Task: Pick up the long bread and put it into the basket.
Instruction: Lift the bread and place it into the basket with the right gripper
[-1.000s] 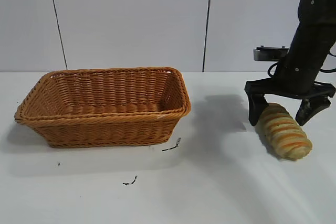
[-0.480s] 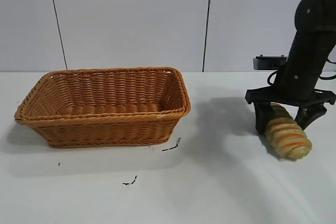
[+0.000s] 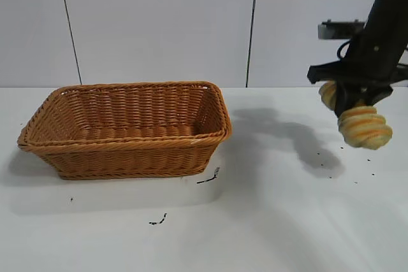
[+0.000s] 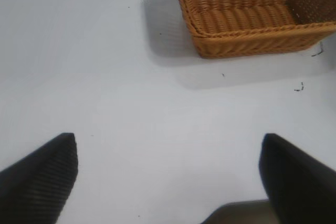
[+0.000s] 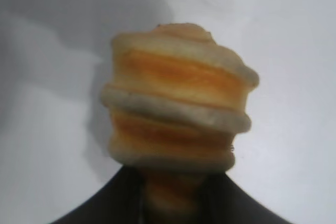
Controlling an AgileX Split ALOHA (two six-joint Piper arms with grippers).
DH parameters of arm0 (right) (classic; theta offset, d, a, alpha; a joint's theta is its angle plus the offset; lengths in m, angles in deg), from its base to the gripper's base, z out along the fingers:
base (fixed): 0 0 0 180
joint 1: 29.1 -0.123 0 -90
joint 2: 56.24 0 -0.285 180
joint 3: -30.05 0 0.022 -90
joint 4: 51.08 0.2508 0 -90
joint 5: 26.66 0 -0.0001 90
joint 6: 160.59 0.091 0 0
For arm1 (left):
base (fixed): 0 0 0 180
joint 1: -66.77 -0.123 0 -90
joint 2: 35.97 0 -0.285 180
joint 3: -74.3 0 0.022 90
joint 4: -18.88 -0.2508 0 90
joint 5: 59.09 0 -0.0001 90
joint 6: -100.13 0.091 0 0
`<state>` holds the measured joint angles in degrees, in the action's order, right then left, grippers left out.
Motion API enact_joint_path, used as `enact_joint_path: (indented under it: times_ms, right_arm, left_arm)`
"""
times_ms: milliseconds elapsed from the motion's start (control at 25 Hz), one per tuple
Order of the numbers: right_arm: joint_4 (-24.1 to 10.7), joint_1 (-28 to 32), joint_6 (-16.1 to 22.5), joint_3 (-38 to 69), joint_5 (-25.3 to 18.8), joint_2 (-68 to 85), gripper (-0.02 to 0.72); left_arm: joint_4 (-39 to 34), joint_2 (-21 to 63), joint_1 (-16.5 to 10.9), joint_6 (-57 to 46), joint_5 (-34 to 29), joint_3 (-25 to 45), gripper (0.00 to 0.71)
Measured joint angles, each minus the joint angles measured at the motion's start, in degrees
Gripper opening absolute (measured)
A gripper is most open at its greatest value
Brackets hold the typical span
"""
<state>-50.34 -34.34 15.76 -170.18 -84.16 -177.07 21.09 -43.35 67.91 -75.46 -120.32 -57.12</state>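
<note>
The long bread [image 3: 364,125], a tan-yellow loaf with orange-brown stripes, hangs in the air at the far right, clamped in my right gripper [image 3: 354,101]. The gripper is shut on the loaf's middle, well above the table. In the right wrist view the bread [image 5: 176,103] sticks out from between the dark fingers. The orange-brown wicker basket [image 3: 127,148] stands on the table at the left, far from the bread; it also shows in the left wrist view [image 4: 252,38]. My left gripper [image 4: 168,174] is open and empty above bare table, out of the exterior view.
Small dark specks [image 3: 208,178] lie on the white table [image 3: 268,221] in front of the basket's right corner. A grey panelled wall stands behind. The loaf's shadow [image 3: 299,141] falls on the table between basket and bread.
My right gripper has closed on the long bread and lifted it off the table, up and slightly right. The basket has not moved.
</note>
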Motion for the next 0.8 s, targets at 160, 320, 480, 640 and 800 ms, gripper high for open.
enact_joint_path:
  times_ms: [160,320,480,640,800]
  right_arm:
    - [-0.1,-3.7,-0.6,-11.5,-3.6,-4.5,0.127]
    - [0.0,-9.8,-3.2,-22.4,-5.9,-10.5,0.127]
    - [1.9,-16.6,-8.6,-30.0,-5.8,-15.1,0.127]
    - [3.9,-23.1,-15.7,-32.1,-3.4,-18.5,0.121]
    - [3.9,-28.3,-30.0,-32.2,1.6,-21.2,0.118]
  left_arm:
    - [0.0,0.0,0.0,0.0,0.0,0.0,0.692]
    - [0.0,0.0,0.0,0.0,0.0,0.0,0.692]
    - [0.0,0.0,0.0,0.0,0.0,0.0,0.692]
    - [0.0,0.0,0.0,0.0,0.0,0.0,0.692]
    - [0.0,0.0,0.0,0.0,0.0,0.0,0.692]
